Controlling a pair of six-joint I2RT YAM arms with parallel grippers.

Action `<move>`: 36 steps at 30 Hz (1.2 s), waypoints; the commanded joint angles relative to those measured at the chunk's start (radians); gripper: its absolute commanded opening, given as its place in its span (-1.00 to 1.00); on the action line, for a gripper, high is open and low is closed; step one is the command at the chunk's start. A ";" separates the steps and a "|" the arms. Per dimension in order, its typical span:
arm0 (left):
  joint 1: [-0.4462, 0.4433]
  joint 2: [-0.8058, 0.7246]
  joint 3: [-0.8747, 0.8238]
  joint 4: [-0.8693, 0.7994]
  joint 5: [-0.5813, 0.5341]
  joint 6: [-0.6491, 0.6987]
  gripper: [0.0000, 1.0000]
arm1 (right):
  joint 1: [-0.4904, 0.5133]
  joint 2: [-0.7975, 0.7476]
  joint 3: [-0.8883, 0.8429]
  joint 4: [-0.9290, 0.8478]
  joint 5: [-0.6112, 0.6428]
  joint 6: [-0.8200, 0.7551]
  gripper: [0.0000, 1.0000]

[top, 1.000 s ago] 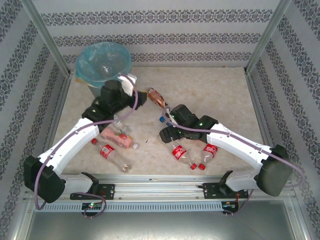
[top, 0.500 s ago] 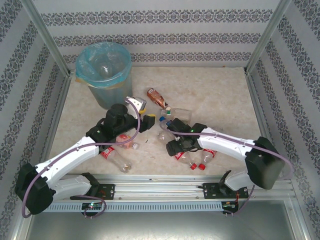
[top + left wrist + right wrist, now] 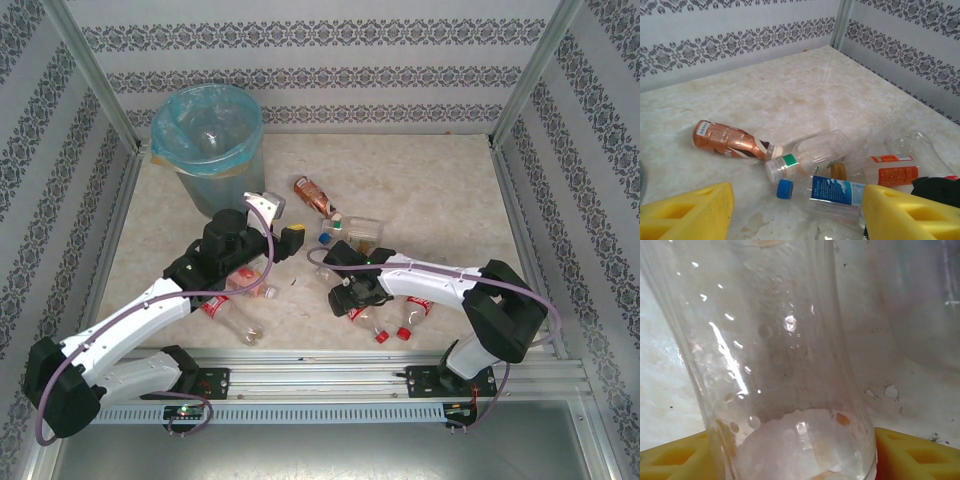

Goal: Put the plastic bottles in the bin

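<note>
Plastic bottles point(image 3: 815, 150) lie scattered; right pincer point(image 3: 792, 457) seemingly pinches a clear bottle point(image 3: 780, 340), left pincer point(image 3: 799, 206) spread.

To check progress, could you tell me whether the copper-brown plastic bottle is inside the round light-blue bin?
No, the copper-brown plastic bottle lies on the beige tabletop.

The bin point(image 3: 215, 185) is light blue. The walls point(image 3: 320, 40) have grey flowery stripes on white. The table point(image 3: 430, 180) is creamy. There is a brown bottle point(image 3: 727, 141), a clear bottle point(image 3: 790, 365) and yellow pads point(image 3: 690, 212).
</note>
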State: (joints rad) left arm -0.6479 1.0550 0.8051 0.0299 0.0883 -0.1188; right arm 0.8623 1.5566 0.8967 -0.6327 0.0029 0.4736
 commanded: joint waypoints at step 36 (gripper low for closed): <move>0.393 0.081 0.373 -0.079 0.585 -0.366 0.59 | -0.078 -0.017 0.435 0.613 -0.355 -0.133 0.04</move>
State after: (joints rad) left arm -0.2615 1.1355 1.1885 -0.1394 0.5785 -0.4065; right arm 0.7681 1.5230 1.2984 -0.1005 -0.2977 0.3595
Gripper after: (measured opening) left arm 0.807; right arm 0.522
